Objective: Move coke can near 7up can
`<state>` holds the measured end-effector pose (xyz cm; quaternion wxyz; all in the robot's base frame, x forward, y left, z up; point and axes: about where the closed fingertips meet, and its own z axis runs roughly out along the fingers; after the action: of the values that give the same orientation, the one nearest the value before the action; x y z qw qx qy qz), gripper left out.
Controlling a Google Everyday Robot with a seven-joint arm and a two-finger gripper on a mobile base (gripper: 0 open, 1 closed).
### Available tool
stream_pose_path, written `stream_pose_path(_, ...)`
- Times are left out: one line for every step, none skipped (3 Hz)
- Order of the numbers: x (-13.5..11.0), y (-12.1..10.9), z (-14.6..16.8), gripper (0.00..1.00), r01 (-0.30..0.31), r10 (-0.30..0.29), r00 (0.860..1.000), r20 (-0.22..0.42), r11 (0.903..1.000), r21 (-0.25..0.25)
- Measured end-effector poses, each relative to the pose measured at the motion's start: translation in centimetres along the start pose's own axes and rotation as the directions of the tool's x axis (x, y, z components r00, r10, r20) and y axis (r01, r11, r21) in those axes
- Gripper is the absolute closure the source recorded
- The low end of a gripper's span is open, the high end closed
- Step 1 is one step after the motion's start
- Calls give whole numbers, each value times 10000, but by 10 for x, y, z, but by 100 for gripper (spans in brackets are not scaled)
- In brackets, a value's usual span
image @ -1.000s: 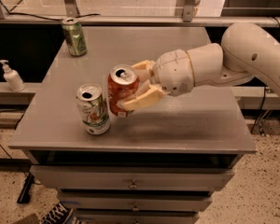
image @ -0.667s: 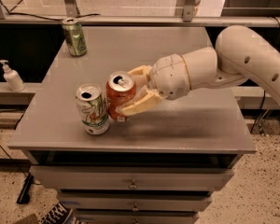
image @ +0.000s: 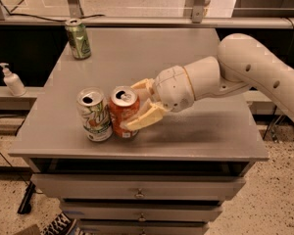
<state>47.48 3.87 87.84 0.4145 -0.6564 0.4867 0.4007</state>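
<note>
The coke can, red-orange with a silver top, stands upright near the front left of the grey cabinet top. The 7up can, white with green and red marks, stands upright right beside it on the left, touching or nearly touching. My gripper reaches in from the right on the cream arm and its fingers are opening around the coke can from its right side.
An all-green can stands at the back left corner of the top. A white soap pump bottle sits on a lower ledge to the left. Drawers run below the front edge. A rail runs behind the top.
My gripper has carried the coke can left and down toward the front, so it now stands next to the 7up can. The 7up can has been nudged slightly left and the green can has not moved.
</note>
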Motion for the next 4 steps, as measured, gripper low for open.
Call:
stream_pose_path(5, 3, 5, 60, -223, 220, 9997, -131, 9995, -208)
stream_pose_path(9, 3, 7, 36, -348, 341, 9991, -232, 9990, -289)
stream_pose_path(11, 3, 8, 13, -393, 385, 9988, -287, 9988, -283)
stream_pose_path(12, 3, 8, 0, -424, 416, 9987, -310, 9988, -252)
